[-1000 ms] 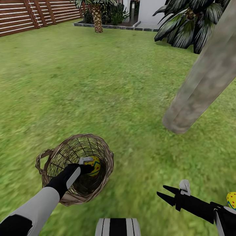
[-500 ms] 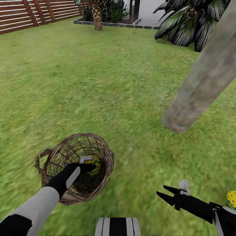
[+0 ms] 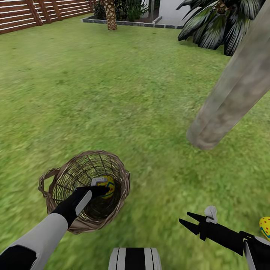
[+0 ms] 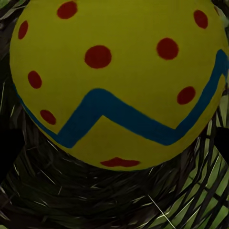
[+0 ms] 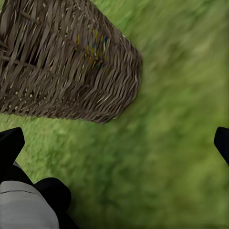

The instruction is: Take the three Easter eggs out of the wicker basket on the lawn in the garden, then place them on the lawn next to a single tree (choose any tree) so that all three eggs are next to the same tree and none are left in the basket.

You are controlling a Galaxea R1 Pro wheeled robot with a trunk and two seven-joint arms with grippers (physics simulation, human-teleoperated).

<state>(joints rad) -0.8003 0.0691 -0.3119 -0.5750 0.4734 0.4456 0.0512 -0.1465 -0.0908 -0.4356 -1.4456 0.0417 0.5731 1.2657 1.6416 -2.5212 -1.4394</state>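
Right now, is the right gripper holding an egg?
No, the right gripper hangs open and empty above the lawn.

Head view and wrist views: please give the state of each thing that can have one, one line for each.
Basket: upright on the lawn, one egg inside.
Egg in basket: at the left gripper's fingertips, grip unclear.
Second egg: on the grass, by the right arm.
Right gripper: open, empty.
Tree: no egg at its base.
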